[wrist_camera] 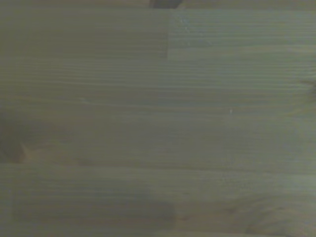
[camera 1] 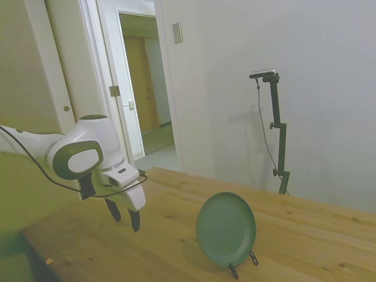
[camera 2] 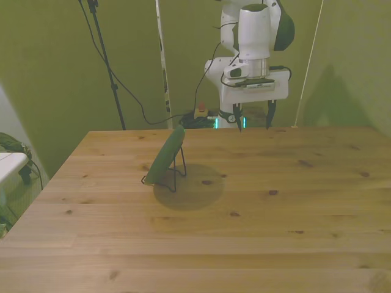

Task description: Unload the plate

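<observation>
The dull-green plate [camera 1: 226,229] stands nearly on edge, leaning in a thin black wire stand [camera 1: 242,264] on the wooden table. From the front it shows edge-on as the plate [camera 2: 167,156], held by the stand [camera 2: 178,172], left of the table's middle. My gripper [camera 1: 126,218] hangs above the table, well to the left of the plate in the side view, open and empty. In the front view the gripper [camera 2: 252,116] hovers over the table's far edge, to the right of the plate and behind it. The wrist view shows only blurred wooden boards [wrist_camera: 158,128].
The wooden table [camera 2: 256,232] stretches wide toward the near edge and the front view's right. Cables and a small red-topped device [camera 2: 200,112] lie behind the far edge. An open doorway [camera 1: 144,100] stands in the wall beyond the table.
</observation>
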